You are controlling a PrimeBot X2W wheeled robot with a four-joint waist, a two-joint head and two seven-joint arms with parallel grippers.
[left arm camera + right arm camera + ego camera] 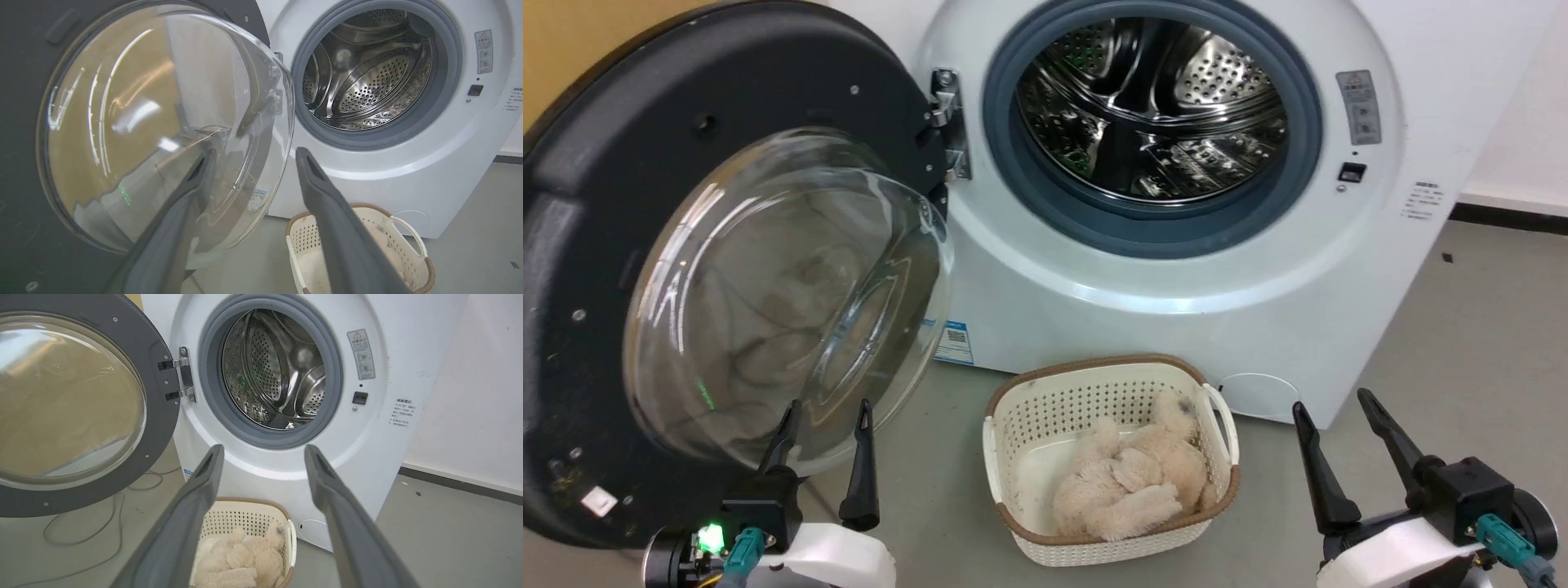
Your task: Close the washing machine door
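Head view puts the washing machine door point(768, 286) swung wide open on my left, its hinge point(949, 122) on the right edge beside the drum point(1152, 114). My left gripper point(828, 406), fingers spread and empty, sits low just before it. That is far nearer than my right gripper point(1331, 400), likewise spread and empty. The push should sweep rightward.

The washing machine door point(605, 163) is matt black plastic on the inner face, with a clear, glossy glass bowl point(784, 302) and a bare metal hinge point(947, 122). The drum point(1152, 106) is shiny perforated steel inside a dull grey rubber ring point(1143, 233), and the cabinet point(1176, 327) is smooth white gloss. The basket point(1045, 408) looks like cream plastic full of holes, and the plush toy point(1127, 482) is pretty fluffy.
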